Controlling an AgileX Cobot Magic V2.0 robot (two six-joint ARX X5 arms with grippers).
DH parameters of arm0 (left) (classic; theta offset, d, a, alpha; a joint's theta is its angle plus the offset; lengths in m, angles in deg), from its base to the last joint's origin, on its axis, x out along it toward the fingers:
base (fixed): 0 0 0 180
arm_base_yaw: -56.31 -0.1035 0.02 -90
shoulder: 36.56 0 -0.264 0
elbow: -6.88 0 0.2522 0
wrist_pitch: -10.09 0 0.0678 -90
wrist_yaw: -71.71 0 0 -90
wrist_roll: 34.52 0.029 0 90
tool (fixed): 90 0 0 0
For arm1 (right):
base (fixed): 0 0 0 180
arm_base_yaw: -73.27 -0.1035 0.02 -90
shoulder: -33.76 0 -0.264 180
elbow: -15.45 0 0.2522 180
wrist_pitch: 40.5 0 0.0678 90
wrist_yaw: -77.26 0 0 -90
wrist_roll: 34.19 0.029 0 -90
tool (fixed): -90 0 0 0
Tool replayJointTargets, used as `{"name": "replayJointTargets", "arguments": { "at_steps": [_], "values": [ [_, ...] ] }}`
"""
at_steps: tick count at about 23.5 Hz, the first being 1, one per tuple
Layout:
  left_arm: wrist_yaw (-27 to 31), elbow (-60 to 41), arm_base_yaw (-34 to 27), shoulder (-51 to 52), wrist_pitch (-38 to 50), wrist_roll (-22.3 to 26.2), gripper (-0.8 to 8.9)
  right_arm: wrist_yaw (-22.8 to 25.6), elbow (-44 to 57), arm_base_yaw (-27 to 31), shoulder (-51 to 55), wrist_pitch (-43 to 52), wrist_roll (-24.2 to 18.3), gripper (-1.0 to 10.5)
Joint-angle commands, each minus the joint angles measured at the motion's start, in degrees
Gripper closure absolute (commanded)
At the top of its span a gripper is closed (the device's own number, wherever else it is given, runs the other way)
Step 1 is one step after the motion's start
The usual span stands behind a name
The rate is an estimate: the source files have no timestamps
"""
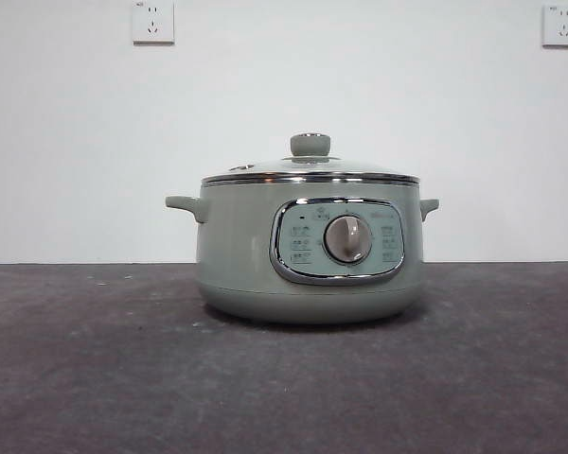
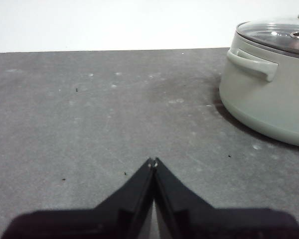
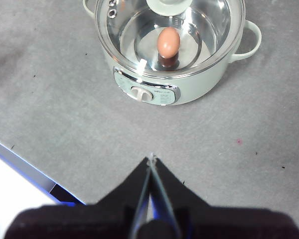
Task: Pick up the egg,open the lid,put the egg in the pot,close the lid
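The sage-green pot (image 1: pixel 256 255) stands on the dark table with its glass lid (image 1: pixel 308 172) on and the knob (image 1: pixel 310 144) up. In the right wrist view the orange-brown egg (image 3: pixel 168 42) sits inside the pot (image 3: pixel 199 79) under the lid (image 3: pixel 214 30). My right gripper (image 3: pixel 151 158) is shut and empty, high above the table in front of the pot's dial (image 3: pixel 141 93). My left gripper (image 2: pixel 153 161) is shut and empty, low over the table, apart from the pot (image 2: pixel 269 104) and its side handle (image 2: pixel 252 63).
The grey table (image 1: pixel 95 378) stretches in front of a white wall with two sockets (image 1: pixel 152 21). In the right wrist view the table's edge (image 3: pixel 25 167) with a blue strip runs close by the gripper.
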Motion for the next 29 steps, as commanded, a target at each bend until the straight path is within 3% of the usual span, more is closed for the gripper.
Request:
{"name": "replayJointTargets", "arguments": {
  "at_steps": [1,10,12,14,17,22,29],
  "values": [
    [-0.1,-0.5,-0.2,-0.4,0.5,-0.4,8.16,0.2,0.3,0.0,-0.1,-1.3,0.4,9.5],
    [-0.1,-0.5,-0.2,-0.7,0.5,-0.4,8.16,1.3,0.3,0.1,0.2,-1.2,0.4,9.5],
    [-0.1,-0.5,-0.2,-0.7,0.5,-0.4,8.16,5.5,0.3,1.5,2.4,1.0,-2.4,9.5],
    [-0.1,-0.5,-0.2,-0.7,0.5,-0.4,8.16,5.0,1.6,4.7,6.3,8.3,-2.3,9.5],
    [-0.1,-0.5,-0.2,-0.7,0.5,-0.4,8.16,-2.4,10.9,11.3,15.9,22.7,-1.4,9.5],
    [-0.1,-0.5,-0.2,-0.7,0.5,-0.4,8.16,-0.1,38.5,22.8,36.1,40.2,-1.0,9.5],
    [-0.1,-0.5,-0.2,-0.7,0.5,-0.4,8.16,0.6,62.5,26.8,51.3,55.4,0.8,9.5]
  ]
}}
